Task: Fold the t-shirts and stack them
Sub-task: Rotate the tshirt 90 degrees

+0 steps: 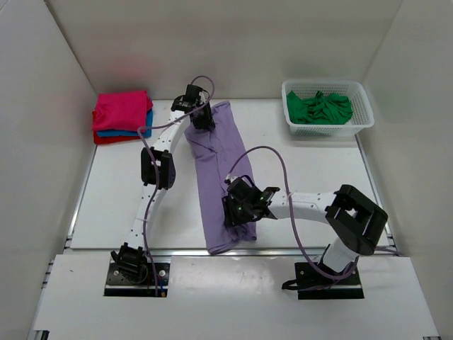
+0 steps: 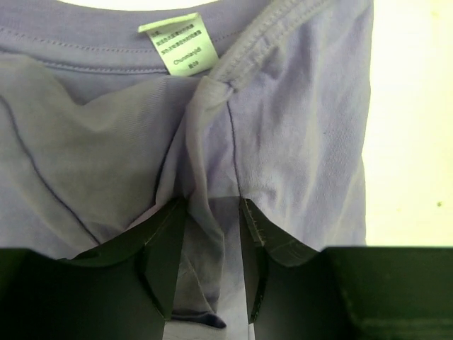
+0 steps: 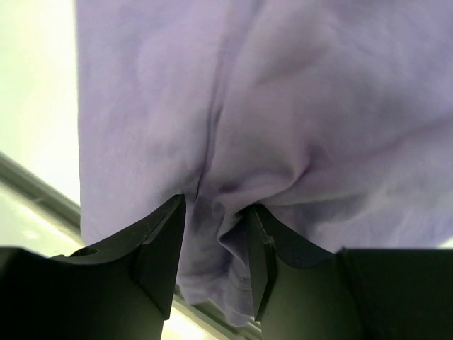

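At the near edge of the table (image 1: pixel 318 170), the right gripper (image 1: pixel 239 212) is part open around a bunched fold at the hem end of the lilac t-shirt (image 1: pixel 216 159), which stretches away as a long narrow strip across the middle. At its far end, the left gripper (image 1: pixel 202 117) is open over a ridge of cloth just below the collar label (image 2: pixel 180 44). Beyond, far left, the magenta t-shirt (image 1: pixel 122 108), blue t-shirt (image 1: pixel 117 132) and red t-shirt (image 1: pixel 106 139) lie folded in a stack, magenta on top. Far right, the green t-shirt (image 1: pixel 320 108) sits crumpled in the white basket (image 1: pixel 364 106).
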Robot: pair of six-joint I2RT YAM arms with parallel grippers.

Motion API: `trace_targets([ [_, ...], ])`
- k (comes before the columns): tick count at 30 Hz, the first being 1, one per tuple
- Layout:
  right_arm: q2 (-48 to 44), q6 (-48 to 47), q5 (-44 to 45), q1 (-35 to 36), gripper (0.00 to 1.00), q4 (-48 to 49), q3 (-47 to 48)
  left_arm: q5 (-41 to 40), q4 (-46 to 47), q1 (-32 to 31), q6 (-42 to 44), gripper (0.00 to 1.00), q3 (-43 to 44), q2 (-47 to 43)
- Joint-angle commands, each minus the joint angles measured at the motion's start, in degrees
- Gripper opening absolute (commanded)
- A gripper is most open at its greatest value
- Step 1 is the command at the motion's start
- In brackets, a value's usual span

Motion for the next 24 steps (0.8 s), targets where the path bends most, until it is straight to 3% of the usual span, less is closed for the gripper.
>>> trace_targets([
  [1, 5.4, 2.3, -2.9, 3.4, 0.37, 2.7, -1.3, 5.2, -1.0, -2.4, 0.2, 0.47, -2.1, 1.0],
  [4, 6.7, 0.9, -4.2, 5.3, 0.38, 3.5, 0.8, 6.4, 4.2, -1.9, -1.4, 0.48, -6.4, -0.6],
  [9, 7.4, 0.6, -4.9, 8.2, 0.38, 0.2, 1.5, 10.0, 8.0, 0.4, -3.6, 0.47, -3.3, 1.4],
  [13, 4.0, 0.2, -3.6, 8.0, 0.4, 1.0, -3.7, 10.0, 11.2, 0.8, -3.1, 0.48, -1.3, 1.2],
  [19, -0.9, -4.1, 1.4, 3.2, 0.55, 0.8, -9.9, 10.7, 23.2, 5.4, -6.3, 0.52, -2.2, -4.9],
  [21, -3.2, -7.6, 3.6, 1.2, 0.61, -1.7, -7.3, 11.3, 22.2, 6.8, -6.8, 0.53, 1.1, -7.3],
  [24, -7.7, -10.7, 4.1, -1.8, 0.63, -3.6, -5.6, 15.0, 18.5, 10.0, -6.0, 0.55, 1.7, -13.6],
])
